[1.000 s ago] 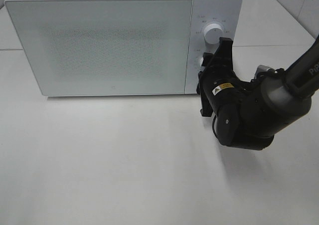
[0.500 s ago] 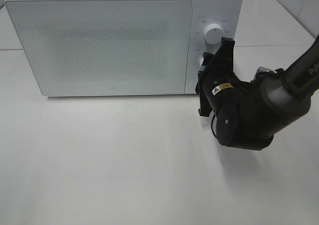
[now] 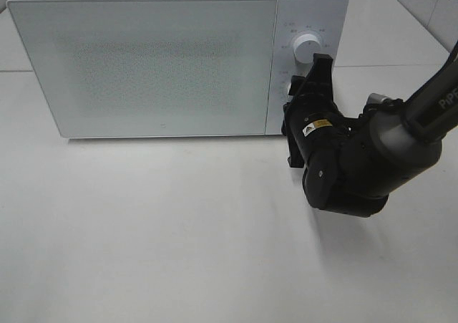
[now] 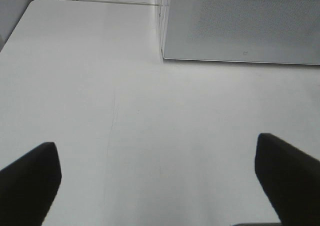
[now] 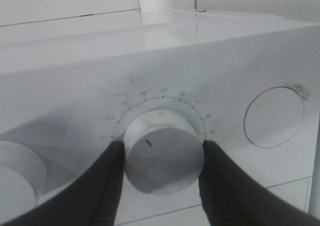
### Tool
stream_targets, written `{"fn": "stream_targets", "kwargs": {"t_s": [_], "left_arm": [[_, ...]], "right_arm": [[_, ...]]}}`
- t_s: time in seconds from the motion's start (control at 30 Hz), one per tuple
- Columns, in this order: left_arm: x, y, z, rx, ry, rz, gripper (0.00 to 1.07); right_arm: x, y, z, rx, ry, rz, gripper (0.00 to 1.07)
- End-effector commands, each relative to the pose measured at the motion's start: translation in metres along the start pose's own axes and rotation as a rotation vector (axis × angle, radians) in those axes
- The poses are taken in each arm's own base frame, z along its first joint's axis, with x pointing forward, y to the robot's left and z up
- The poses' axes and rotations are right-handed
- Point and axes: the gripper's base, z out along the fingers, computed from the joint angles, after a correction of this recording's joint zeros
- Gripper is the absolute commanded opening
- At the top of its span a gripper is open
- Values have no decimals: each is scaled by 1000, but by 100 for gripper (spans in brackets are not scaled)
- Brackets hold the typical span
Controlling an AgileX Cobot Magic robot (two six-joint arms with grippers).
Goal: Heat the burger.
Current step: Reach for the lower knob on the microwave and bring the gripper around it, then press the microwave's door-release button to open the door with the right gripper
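We cannot see the burger; the microwave [image 3: 143, 58] at the worktop's [image 4: 100, 110] far edge has its door [image 3: 150, 65] closed. The right gripper [image 5: 162, 152] clamps the lower knob [image 5: 162, 158], one finger on each side. The left gripper [image 4: 157, 163] hangs spread wide above the worktop.

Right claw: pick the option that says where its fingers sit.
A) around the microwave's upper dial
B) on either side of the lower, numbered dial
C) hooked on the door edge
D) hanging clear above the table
B: in the right wrist view the right claw has its fingers against both sides of the numbered dial with the red mark, and the exterior view shows the upper dial free above it.
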Motion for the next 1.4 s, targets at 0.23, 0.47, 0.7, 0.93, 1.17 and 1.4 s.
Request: {"fn": "stream_targets", "kwargs": {"t_s": [0.23,0.47,0.7,0.93,1.17,1.4], "left_arm": [[1,0,-1,1,-24,-7,100],[1,0,-1,1,-24,-7,100],[1,0,-1,1,-24,-7,100],[1,0,-1,1,-24,-7,100],[1,0,-1,1,-24,-7,100],[1,0,-1,1,-24,-7,100]], "right_arm": [[0,7,-6,-85,-11,-66,49],[4,7,-6,-88,30,-100,67],[2,13,-16,-59,63,-188,69],[-2,13,-34,72,140,-322,69],[-8,27,-51,163,285,-693,69],[-19,41,-60,253,427,-1011,69]]}}
